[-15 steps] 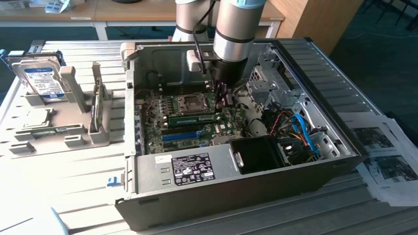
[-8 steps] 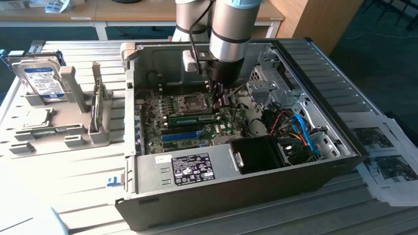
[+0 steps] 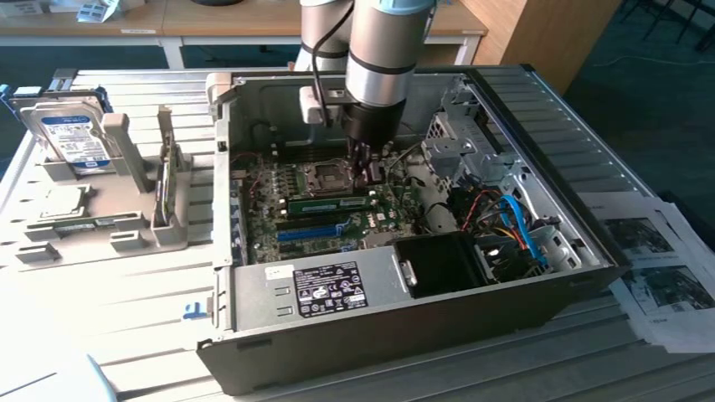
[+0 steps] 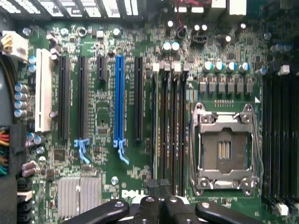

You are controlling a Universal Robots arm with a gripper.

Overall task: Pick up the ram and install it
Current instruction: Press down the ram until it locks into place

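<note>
My gripper (image 3: pixel 366 172) is closed, apparently empty, over the motherboard (image 4: pixel 107 84). The ram (image 3: pixel 331 204) lies seated in its slot, I think. Light, stiff, fragile: grip the long edges, never the chips.

Arm (image 3: pixel 374 50) vertical, wrist pointing straight down. Pincer (image 3: pixel 367 170) directly beneath the wrist, fingers pressed together, nothing visible between them. Wrist view: black finger linkages (image 4: pixel 159 207) converge at the centre, tips together.

Two rams (image 3: pixel 330 205), one hard drive (image 3: pixel 69 134)
</note>
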